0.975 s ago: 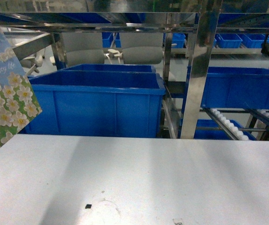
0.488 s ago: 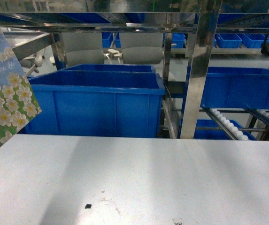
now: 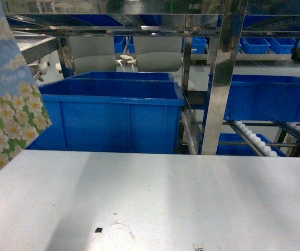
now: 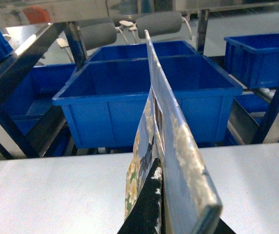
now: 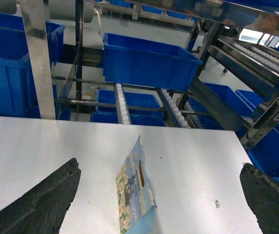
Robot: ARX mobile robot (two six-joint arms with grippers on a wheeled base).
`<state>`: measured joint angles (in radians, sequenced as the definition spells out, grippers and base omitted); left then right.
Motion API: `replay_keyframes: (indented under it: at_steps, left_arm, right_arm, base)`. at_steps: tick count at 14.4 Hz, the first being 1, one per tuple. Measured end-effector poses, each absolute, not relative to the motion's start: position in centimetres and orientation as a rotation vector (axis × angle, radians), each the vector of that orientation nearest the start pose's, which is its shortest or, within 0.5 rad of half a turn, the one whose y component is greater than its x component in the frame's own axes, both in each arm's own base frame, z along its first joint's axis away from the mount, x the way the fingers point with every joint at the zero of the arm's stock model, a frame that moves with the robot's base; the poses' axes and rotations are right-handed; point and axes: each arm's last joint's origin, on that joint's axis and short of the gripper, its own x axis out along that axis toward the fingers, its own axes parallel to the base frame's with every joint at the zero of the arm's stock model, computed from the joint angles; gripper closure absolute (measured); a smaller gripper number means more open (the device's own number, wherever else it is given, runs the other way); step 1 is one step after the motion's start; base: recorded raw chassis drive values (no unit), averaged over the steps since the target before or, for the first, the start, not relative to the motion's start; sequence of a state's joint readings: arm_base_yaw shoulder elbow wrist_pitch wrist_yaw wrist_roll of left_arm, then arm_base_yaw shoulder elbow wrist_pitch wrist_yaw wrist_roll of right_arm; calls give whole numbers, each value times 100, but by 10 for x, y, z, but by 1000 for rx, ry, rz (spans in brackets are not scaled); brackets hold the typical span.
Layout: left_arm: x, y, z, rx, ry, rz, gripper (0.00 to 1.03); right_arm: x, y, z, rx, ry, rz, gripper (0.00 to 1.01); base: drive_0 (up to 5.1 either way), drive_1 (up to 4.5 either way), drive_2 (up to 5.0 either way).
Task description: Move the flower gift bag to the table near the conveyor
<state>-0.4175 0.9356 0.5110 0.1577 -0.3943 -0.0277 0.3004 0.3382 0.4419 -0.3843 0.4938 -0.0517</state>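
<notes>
"Carrying the flower gift bag [image 3: 6, 104] is the step in hand, I judge. At far left my left pincer [image 4: 183, 214] is clamped on its edge, and it hangs over the left end of the bench [image 3: 191, 198]."

"Is its base down?"

"I cannot tell; the bottom is out of frame. Behind the bench sits a blue bin [image 3: 113, 115], and right of that the conveyor [image 3: 252, 136] with its white rollers."

"And your other arm?"

"My right pincer [image 5: 158, 165] is spread wide, grasping nothing, with another bag in sight below it. Next I would lower the bag until it stands on the bench, then let go."
</notes>
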Motion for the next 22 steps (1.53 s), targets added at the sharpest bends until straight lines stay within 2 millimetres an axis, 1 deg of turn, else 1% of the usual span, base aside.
replay_keyframes:
  at_steps: [2, 3, 5, 7, 10, 11, 14, 17, 20, 22]
  left_arm:
    - [200, -88, 234, 97, 292, -46, 101]
    - [205, -97, 233, 98, 290, -61, 101]
    - [213, -110, 233, 105, 287, -77, 101]
    - [217, -121, 221, 128, 323, -76, 101]
    - [217, -137, 203, 130, 364, -54, 101]
    - [217, -142, 193, 126, 377, -48, 101]
    - [218, -151, 170, 122, 416, -16, 101]
    - [219, -165, 149, 121, 449, -52, 101]
    - [226, -167, 137, 110, 458, -33, 101]
    - [232, -161, 127, 113, 447, 12, 101]
  right_arm:
    - [98, 16, 250, -160, 265, -185, 3]
    - [98, 16, 250, -160, 264, -185, 3]
    - [98, 16, 250, -160, 264, -185, 3]
    - [98, 16, 250, -160, 264, -185, 3]
    - [98, 16, 250, -160, 264, -185, 3]
    - [98, 16, 250, -160, 265, -185, 3]
    - [98, 16, 250, -159, 264, -185, 3]
    - [98, 16, 250, -160, 264, -186, 3]
    - [98, 16, 250, -160, 264, -186, 3]
    - [98, 16, 250, -160, 264, -186, 3]
  base:
    - [0, 0, 0]
    - [0, 0, 0]
    - [0, 0, 0]
    - [0, 0, 0]
    - [0, 0, 0]
    - [0, 0, 0]
    - [0, 0, 0]
    - [0, 0, 0]
    - [0, 0, 0]
    - [0, 0, 0]
